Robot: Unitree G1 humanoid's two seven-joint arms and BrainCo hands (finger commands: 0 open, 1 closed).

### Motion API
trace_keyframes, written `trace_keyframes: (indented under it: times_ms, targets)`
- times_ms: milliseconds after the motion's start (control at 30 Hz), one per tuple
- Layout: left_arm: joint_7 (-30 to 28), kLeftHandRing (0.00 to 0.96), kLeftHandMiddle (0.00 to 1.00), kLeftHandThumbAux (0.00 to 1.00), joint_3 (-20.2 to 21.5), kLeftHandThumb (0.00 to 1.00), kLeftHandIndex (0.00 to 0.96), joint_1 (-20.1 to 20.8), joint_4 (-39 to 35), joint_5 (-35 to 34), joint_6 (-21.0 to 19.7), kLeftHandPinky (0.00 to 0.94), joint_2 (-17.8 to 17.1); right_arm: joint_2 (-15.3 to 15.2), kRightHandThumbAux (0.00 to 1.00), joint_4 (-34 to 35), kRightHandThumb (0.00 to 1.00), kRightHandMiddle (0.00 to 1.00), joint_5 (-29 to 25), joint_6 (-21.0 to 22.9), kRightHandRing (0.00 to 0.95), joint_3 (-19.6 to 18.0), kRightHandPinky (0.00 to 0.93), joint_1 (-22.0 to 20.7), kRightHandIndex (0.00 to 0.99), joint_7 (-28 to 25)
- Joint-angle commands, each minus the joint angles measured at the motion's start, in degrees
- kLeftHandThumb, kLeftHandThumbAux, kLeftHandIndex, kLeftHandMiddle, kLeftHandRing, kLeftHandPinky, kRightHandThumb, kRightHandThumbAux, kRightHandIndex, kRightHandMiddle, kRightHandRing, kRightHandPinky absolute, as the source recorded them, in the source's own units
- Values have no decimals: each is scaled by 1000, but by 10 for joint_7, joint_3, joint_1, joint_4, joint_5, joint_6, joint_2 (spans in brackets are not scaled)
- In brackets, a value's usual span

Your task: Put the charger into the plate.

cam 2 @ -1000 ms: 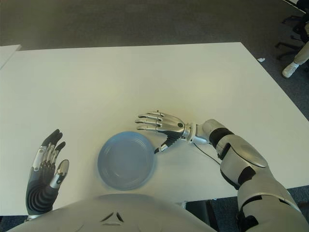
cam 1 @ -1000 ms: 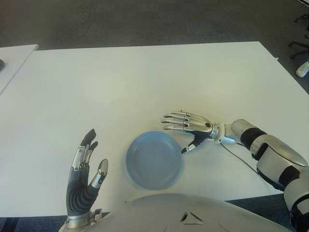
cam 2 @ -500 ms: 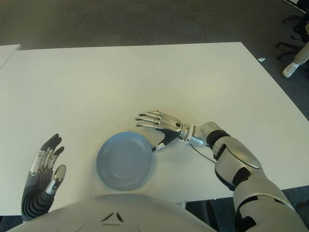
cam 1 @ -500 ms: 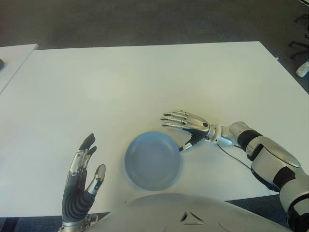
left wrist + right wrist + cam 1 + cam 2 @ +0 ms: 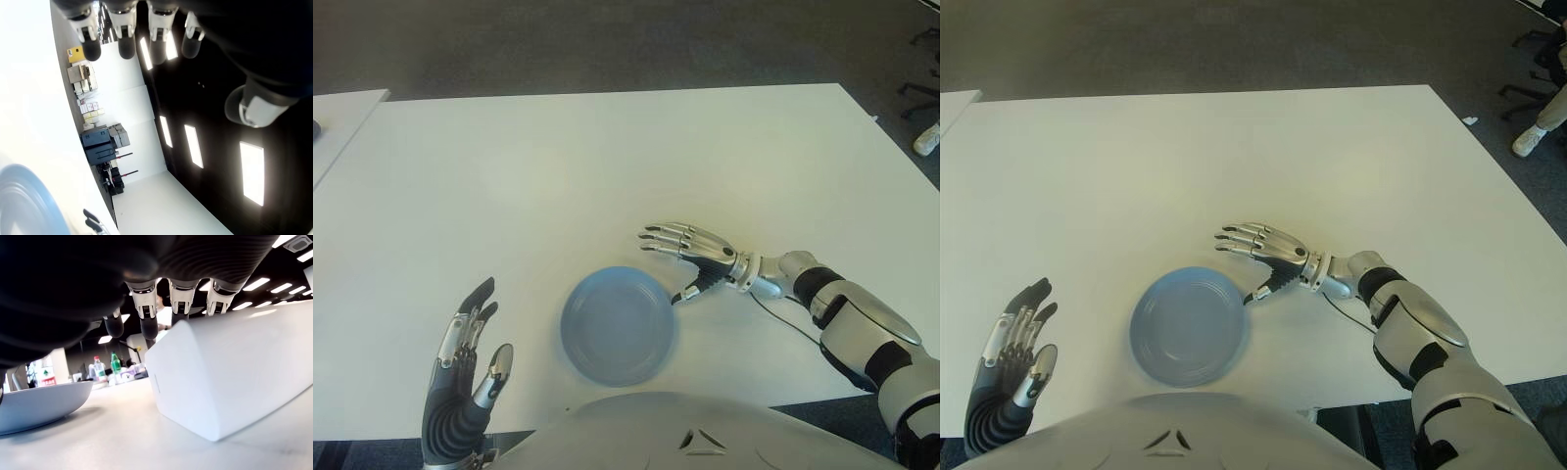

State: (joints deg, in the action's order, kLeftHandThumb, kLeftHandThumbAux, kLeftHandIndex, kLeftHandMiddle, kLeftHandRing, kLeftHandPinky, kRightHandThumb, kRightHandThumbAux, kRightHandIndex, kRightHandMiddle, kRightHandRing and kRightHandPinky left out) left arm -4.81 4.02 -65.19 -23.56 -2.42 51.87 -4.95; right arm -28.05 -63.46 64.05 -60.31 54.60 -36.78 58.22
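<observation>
The blue plate [image 5: 617, 328] lies empty on the white table [image 5: 558, 166], near its front edge. My right hand [image 5: 690, 250] hovers flat just right of the plate, fingers stretched out and thumb tip by the rim. The eye views hide the charger beneath that palm. In the right wrist view the white block-shaped charger [image 5: 230, 377] stands on the table under my fingertips [image 5: 146, 308], with the plate [image 5: 39, 404] beside it. My left hand [image 5: 465, 392] shows at the lower left, left of the plate, fingers spread and holding nothing.
A thin dark cable [image 5: 793, 323] runs on the table by my right forearm. A second white table [image 5: 342, 113] stands at the far left. Chair legs [image 5: 920, 93] and a shoe [image 5: 927, 139] are on the floor past the table's right edge.
The plate has slid a little to the left. My right hand has shifted slightly left and farther from me. My left hand has sunk toward the lower left corner.
</observation>
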Motion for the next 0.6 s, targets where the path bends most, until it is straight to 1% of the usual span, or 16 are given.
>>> trace_keyframes:
  times_ms: [33, 233, 367, 500, 600]
  targets:
    - [-18, 59, 102, 431, 6, 195, 60, -42, -9, -17, 4, 49, -18, -2, 312, -5, 263, 0, -7, -8, 15, -7, 60, 12, 0, -24]
    - [-39, 62, 98, 406, 19, 199, 44, -51, -12, -35, 15, 59, -33, -9, 306, -19, 222, 0, -25, -14, 2, -21, 31, 11, 0, -70]
    - [-56, 45, 79, 367, 45, 206, 28, -52, -9, -20, 19, 32, -38, -8, 313, -35, 190, 0, -32, -3, 0, -30, 24, 11, 0, -90]
    - [-72, 28, 64, 335, 66, 213, 20, -61, -13, -16, 10, 9, -41, 0, 322, -51, 173, 0, -38, 13, 0, -37, 35, 15, 0, -100]
    - [-79, 17, 56, 312, 78, 229, 19, -69, -22, -15, -2, 7, -37, 5, 330, -65, 172, 0, -46, 26, 4, -44, 49, 20, 0, -109]
